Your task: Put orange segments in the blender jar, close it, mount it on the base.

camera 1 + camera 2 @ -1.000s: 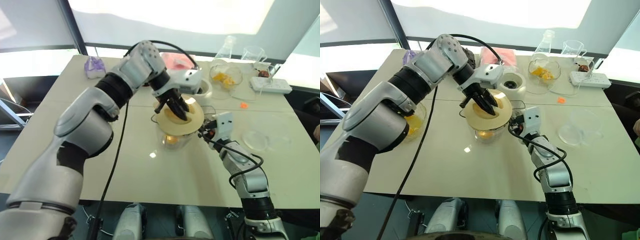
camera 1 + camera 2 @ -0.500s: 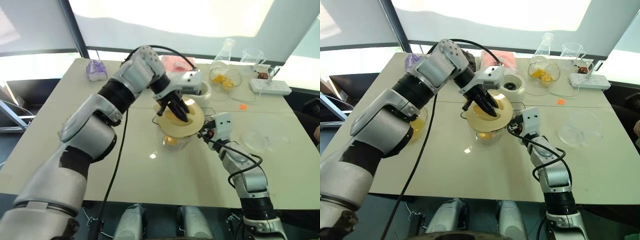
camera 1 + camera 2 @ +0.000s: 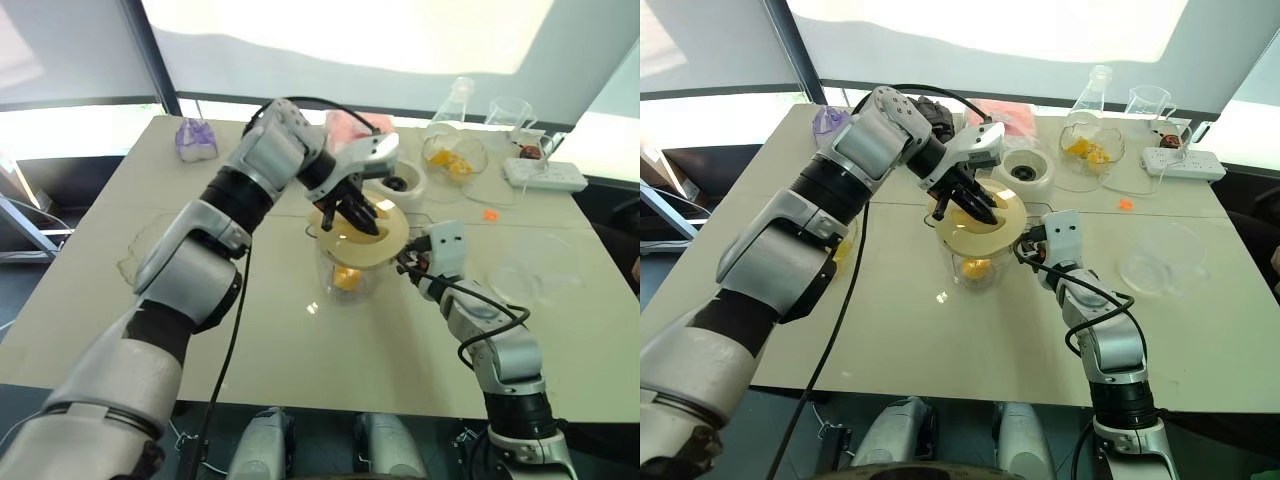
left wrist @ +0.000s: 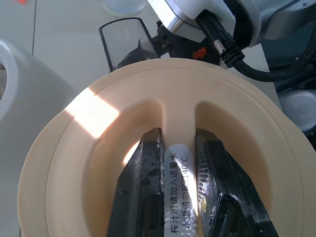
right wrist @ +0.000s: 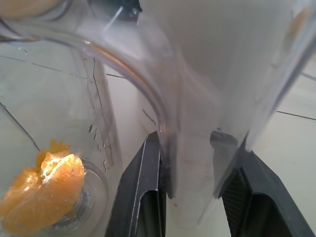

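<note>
Right gripper [image 5: 186, 148] clamped on the handle [image 5: 192, 118] of the blender jar [image 3: 978, 265]; fingertips blurred behind clear plastic. Orange segments [image 5: 47, 185] at the jar bottom. Lid [image 4: 98, 163] on the jar mouth, seating unclear. Left gripper [image 4: 177, 136] pinches the lid's ridge. Blender base [image 3: 1025, 170] beyond, partly hidden.

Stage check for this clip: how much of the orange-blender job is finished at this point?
Done: orange segments lie in the blender jar. In hand: the left gripper is shut on the ridge of the cream lid, which rests over the jar mouth, while the right gripper clamps the jar handle. Whether the lid is seated is unclear. Left: mounting the jar on the white base behind it.
</note>
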Controlling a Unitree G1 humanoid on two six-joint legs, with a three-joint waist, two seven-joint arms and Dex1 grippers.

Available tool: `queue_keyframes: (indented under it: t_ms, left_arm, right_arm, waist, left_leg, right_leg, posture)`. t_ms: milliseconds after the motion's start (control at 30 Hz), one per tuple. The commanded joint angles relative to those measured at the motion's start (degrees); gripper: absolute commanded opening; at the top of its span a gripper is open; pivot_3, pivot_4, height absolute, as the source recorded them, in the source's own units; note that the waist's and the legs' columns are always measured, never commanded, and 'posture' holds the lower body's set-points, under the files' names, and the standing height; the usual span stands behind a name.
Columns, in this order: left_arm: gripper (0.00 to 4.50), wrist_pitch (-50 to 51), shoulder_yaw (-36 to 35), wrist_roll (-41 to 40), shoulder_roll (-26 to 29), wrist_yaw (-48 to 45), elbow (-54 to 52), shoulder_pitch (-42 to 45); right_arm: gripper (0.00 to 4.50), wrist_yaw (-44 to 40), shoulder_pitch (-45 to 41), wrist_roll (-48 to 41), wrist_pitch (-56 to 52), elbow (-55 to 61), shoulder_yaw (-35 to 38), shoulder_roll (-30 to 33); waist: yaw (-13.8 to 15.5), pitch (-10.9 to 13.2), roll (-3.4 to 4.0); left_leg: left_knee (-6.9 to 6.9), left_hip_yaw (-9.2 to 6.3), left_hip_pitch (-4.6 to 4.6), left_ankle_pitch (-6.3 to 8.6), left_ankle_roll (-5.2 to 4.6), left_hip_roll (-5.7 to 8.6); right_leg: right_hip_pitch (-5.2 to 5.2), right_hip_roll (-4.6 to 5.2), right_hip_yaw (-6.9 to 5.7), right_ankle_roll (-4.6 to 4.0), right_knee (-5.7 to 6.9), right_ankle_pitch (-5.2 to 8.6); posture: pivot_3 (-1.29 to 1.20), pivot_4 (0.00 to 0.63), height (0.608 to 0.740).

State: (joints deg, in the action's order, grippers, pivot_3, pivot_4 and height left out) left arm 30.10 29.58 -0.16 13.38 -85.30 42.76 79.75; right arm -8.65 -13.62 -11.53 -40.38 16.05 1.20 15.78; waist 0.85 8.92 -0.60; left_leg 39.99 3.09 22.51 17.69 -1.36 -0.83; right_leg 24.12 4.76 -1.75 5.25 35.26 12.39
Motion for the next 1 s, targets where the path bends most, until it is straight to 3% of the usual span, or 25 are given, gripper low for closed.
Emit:
queue_keyframes:
  t_ms: [33,300,633,1000]
  left_arm:
    - [0.25,8.8,2.7,3.4,-1.4,4.9,0.8,-7.5]
    - [0.25,23.8,3.5,3.3,-0.5,12.3,-11.9,-13.9]
    - [0.25,33.5,0.7,2.1,-2.3,20.2,-12.3,-14.3]
    - [0.25,25.7,1.9,2.5,-1.1,18.8,-11.7,-13.8]
  right_arm:
    - [0.88,0.6,-0.6,1.1,-0.2,6.9,1.7,1.7]
    - [0.88,2.7,0.6,1.6,-2.4,9.0,1.6,1.8]
    - [0.88,3.4,0.2,1.5,-3.2,9.2,1.2,1.7]
    - [0.88,3.0,0.1,1.7,-2.7,8.4,1.2,1.8]
  waist:
    - [0.1,-0.1,0.18]
    - [0.2,-0.4,0.58]
    - [0.2,-0.6,0.74]
    - [0.2,-0.6,0.72]
  left_leg:
    - [0.00,-0.06,-0.04,0.00,0.00,0.02]
    - [0.01,-0.36,-0.24,0.00,0.00,0.34]
    - [0.00,-0.94,-0.53,0.04,-0.05,0.98]
    - [0.00,-1.01,-0.54,0.14,-0.21,1.18]
  right_leg:
    - [-0.09,0.00,-0.01,0.00,-0.06,0.00]
    - [-0.54,0.24,-0.02,0.27,-0.16,0.17]
    - [-0.84,0.66,-0.05,0.71,-0.19,0.46]
    - [-0.93,0.93,-0.07,0.88,-0.23,0.56]
  posture:
    - [0.00,0.150,0.740]
    - [0.00,0.150,0.740]
    - [0.00,0.150,0.740]
    - [0.00,0.150,0.740]
